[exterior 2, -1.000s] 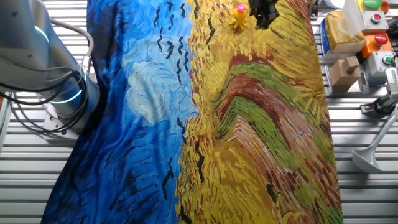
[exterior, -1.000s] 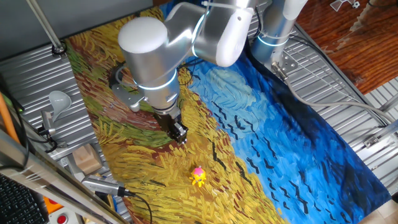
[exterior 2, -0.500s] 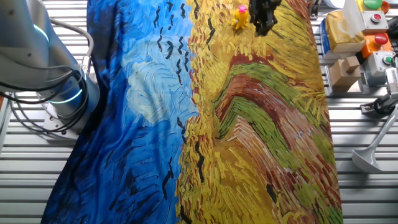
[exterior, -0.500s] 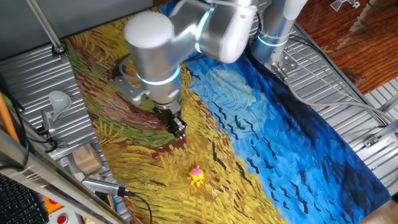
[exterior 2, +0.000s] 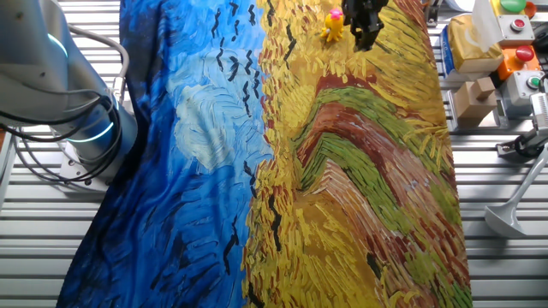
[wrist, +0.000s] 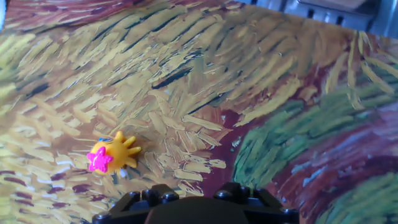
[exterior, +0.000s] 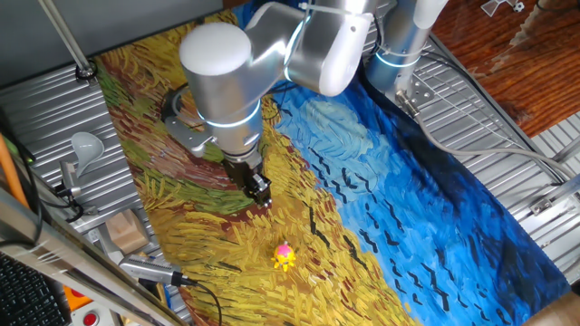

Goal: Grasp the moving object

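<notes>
The moving object (exterior: pixel 284 256), a tiny toy with a pink top and yellow spiky legs, stands on the yellow part of the painted cloth (exterior: pixel 208 235). My gripper (exterior: pixel 262 194) hangs well above the cloth, a short way behind the toy and apart from it. In the other fixed view the toy (exterior 2: pixel 332 26) sits just left of the gripper (exterior 2: pixel 364 34). In the hand view the toy (wrist: pixel 112 154) lies at lower left, left of the gripper (wrist: pixel 198 194). Only the black finger stubs (wrist: pixel 155 194) show there, standing apart with nothing between them.
The cloth covers the table, yellow-brown on one side and blue (exterior: pixel 426 208) on the other. Wooden blocks (exterior: pixel 127 231), a metal scoop (exterior: pixel 86 149) and a cabled tool (exterior: pixel 149 270) lie beside the cloth's yellow edge. The arm's base (exterior: pixel 399 45) stands by the blue side.
The toy has crept a little across the cloth, slightly nearer the gripper in the other fixed view. The gripper has shifted slightly above the cloth and stays near the same spot.
</notes>
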Robot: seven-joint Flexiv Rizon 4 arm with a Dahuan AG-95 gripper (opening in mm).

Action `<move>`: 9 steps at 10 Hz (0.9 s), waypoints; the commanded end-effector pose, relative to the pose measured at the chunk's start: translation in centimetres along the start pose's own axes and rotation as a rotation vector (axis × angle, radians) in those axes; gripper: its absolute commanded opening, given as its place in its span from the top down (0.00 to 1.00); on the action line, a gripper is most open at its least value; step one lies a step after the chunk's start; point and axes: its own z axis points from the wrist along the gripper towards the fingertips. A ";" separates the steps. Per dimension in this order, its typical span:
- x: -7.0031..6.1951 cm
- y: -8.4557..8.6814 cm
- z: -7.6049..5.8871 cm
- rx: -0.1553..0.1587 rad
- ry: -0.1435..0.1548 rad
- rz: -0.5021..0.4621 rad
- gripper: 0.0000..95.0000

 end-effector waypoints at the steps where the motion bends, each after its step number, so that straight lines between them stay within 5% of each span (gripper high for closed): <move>1: 0.3 -3.7 -1.2 0.015 0.015 -0.067 0.40; 3: 0.6 -5.7 -1.8 0.002 0.012 -0.078 0.40; 4: 0.5 -5.3 -1.8 -0.018 0.001 -0.067 0.40; 9: -1.8 1.8 0.0 -0.007 0.000 0.011 0.40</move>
